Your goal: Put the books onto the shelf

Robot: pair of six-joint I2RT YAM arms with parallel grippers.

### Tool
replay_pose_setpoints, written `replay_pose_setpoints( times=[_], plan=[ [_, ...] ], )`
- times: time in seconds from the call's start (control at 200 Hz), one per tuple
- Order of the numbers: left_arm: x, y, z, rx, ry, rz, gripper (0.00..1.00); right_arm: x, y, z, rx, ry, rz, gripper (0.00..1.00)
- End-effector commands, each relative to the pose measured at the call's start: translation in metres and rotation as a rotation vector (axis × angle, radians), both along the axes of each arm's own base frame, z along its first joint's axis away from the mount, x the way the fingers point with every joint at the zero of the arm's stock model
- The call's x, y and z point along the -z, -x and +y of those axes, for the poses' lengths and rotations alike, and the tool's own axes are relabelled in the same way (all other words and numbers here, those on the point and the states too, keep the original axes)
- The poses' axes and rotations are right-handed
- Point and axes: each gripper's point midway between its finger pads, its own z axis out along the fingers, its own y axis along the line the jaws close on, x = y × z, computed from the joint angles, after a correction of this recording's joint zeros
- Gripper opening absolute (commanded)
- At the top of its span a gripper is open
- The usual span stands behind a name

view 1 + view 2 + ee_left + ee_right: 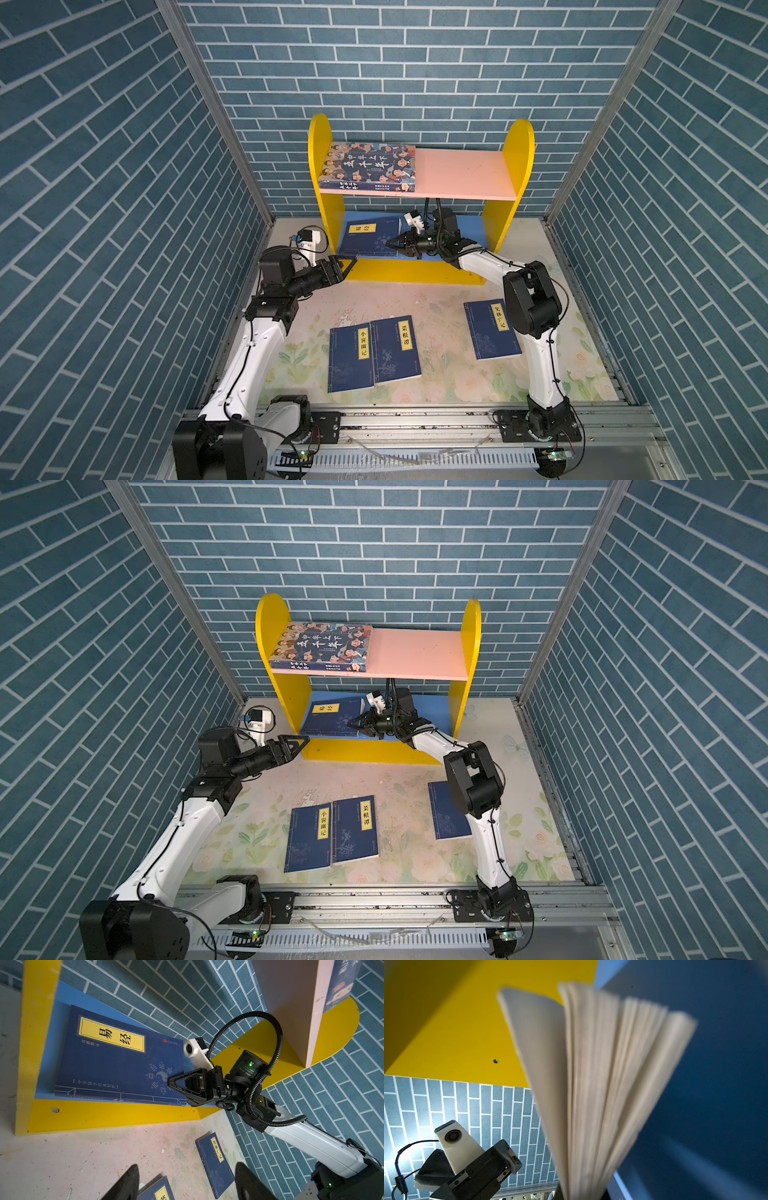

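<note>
Right gripper: clamped on right edge of thin navy yellow-labelled book on lower board of yellow-sided wooden shelf; left gripper: spread wide, just off shelf's near-left corner; upper board: right half bare.

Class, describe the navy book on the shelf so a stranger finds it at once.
Find the yellow-sided shelf at the back wall. On its blue lower board, at the left, lies a navy book. Unlike the three navy books on the table, it bears a yin-yang emblem.

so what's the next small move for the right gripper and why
Probably open it and back out: the right gripper is shut on the edge of the book, which already lies on the blue board.
</note>
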Motion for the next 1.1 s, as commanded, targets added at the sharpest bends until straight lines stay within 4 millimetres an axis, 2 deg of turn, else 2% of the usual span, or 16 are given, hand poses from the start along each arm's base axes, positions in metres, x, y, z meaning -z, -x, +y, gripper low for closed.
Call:
replay_pose_setpoints(
  times=[0.0,0.195,0.28,0.365,0.38,0.415,0.65,0.83,0.995,1.09],
  plan=[
    [-0.005,0.003,0.001,-0.002,0.001,-0.033,0.74,0.005,0.001,0.005,-0.04,0.005,-0.031,0.11],
    [-0.003,0.004,0.001,-0.002,0.001,-0.03,0.75,0.011,-0.002,0.001,-0.003,0.056,-0.044,0.38],
    [-0.004,0.003,0.001,-0.004,0.0,-0.031,0.75,0.011,-0.005,-0.003,0.026,0.084,-0.059,0.46],
    [-0.002,0.004,0.002,-0.005,-0.002,-0.029,0.75,0.02,-0.008,-0.006,0.052,0.125,-0.058,0.5],
    [-0.003,0.004,0.002,-0.004,-0.002,-0.032,0.75,0.006,-0.007,-0.008,0.059,0.12,-0.081,0.5],
    [-0.002,0.004,0.002,-0.005,-0.004,-0.029,0.75,0.006,-0.008,-0.011,0.075,0.141,-0.09,0.52],
    [-0.002,0.004,0.003,-0.012,-0.01,-0.029,0.75,0.017,-0.02,-0.038,0.207,0.337,-0.129,0.56],
    [0.001,0.004,0.004,-0.017,-0.013,-0.026,0.75,0.016,-0.03,-0.055,0.288,0.415,-0.172,0.57],
    [0.005,0.003,0.005,-0.029,-0.017,-0.012,0.76,0.008,-0.032,-0.054,0.307,0.4,-0.194,0.54],
    [0.017,0.0,0.011,-0.073,-0.028,0.029,0.76,0.003,-0.03,-0.052,0.304,0.368,-0.195,0.48]
  ],
)
